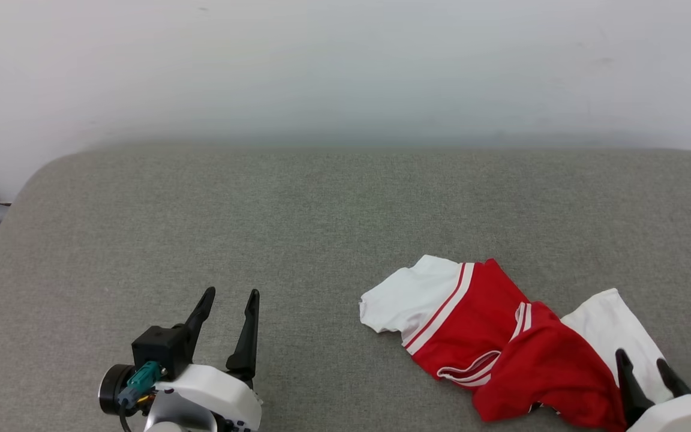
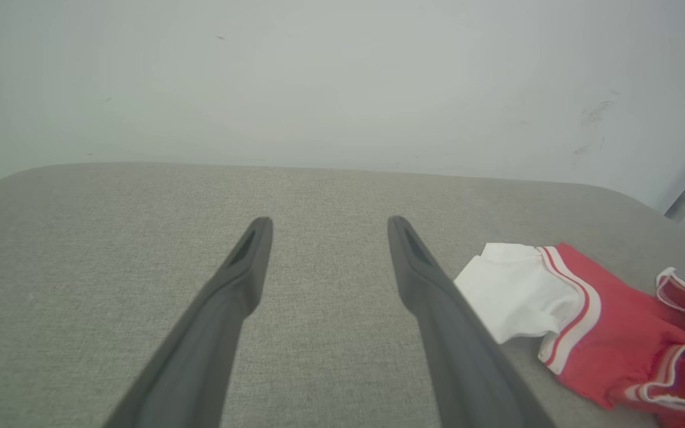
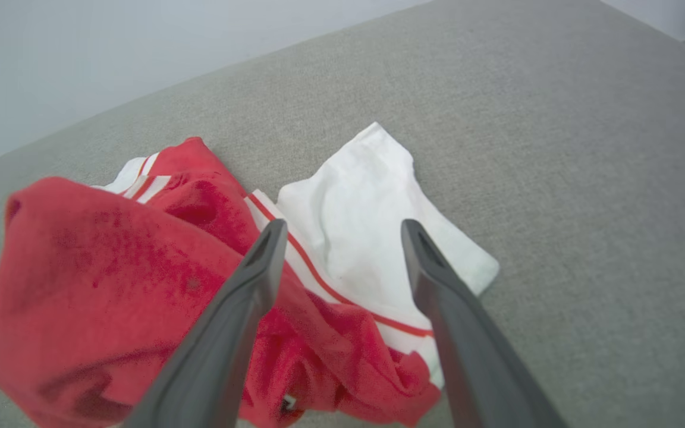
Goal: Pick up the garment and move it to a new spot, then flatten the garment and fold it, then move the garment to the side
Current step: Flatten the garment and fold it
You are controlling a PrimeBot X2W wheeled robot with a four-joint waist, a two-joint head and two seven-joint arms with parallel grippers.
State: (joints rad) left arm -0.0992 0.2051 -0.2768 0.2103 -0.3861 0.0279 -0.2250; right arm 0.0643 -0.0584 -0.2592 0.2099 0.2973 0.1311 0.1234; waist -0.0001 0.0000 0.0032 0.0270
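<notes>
Our right gripper (image 3: 343,226) has its jaws spread, pinching nothing, positioned over the garment (image 1: 501,336). We cannot tell whether they touch it. Our left gripper (image 1: 231,294) also has its jaws spread, over bare counter (image 1: 321,210), well apart from the cloth. The garment lies crumpled at the near right of the counter, with the red body bunched over itself, two white sleeves splayed outward and striped trim showing. We judge that flattening, folding and the move aside remain. Whether the relocation is complete cannot be determined.

1. I saw bare grey cushion (image 1: 261,210) open across the left and far side.
2. The crumpled garment (image 1: 501,342) blocked the near right.
3. The white wall (image 1: 345,60) closed off the back.
</notes>
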